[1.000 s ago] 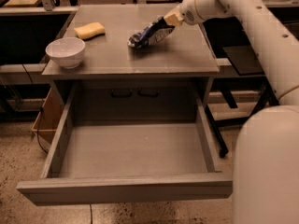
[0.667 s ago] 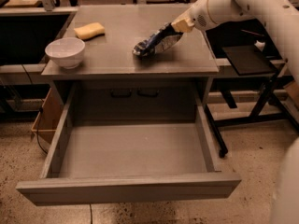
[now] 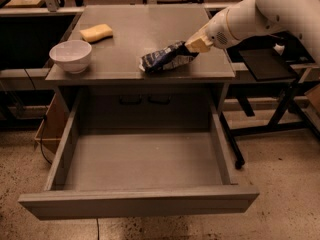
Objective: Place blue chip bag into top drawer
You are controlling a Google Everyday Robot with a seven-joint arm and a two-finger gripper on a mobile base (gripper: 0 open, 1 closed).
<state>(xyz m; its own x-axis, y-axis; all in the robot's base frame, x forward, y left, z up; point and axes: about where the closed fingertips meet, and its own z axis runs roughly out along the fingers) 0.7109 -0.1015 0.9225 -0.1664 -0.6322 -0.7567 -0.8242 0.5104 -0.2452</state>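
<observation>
While the blue chip bag lies at the near right part of the desk, close to its front edge, the claw is clamped on the bag's right crimped end, reaching in from the right on the white arm. Whether the bag rests on the surface or hangs just above it cannot be told.

Directly below and nearer, the top drawer stands pulled out, its grey floor bare. The step in hand looks like the carry: the bag is gripped but not yet over the drawer. The next move likely calls for bringing it nearer, past the desk edge, lowering it between the low side walls and only then letting go, since crinkly foil may slip or catch on the edge.

Counted:
- one bag, one claw and one open drawer
- one white bowl at the near left
- one yellow sponge beyond it
- two dark handles on the panel behind the drawer
</observation>
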